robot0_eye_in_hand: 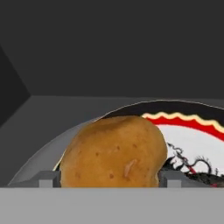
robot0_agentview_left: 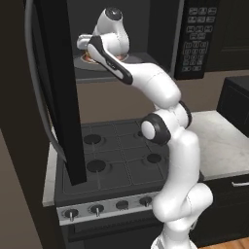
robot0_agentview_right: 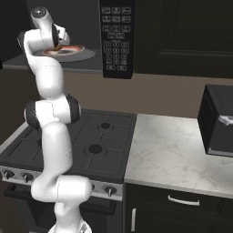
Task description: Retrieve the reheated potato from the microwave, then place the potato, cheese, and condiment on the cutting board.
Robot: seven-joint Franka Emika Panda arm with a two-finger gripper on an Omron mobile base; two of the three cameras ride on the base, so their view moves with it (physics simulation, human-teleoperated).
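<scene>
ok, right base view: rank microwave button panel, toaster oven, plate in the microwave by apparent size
1. Toaster oven, though cut off by the frame edge and nearer the camera.
2. Microwave button panel.
3. Plate, partly hidden behind the arm, so its rank is unsure.

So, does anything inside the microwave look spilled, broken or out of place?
Nothing stands out. The potato lies whole on the patterned plate in the microwave, between the jaws, with no spill visible.
</scene>
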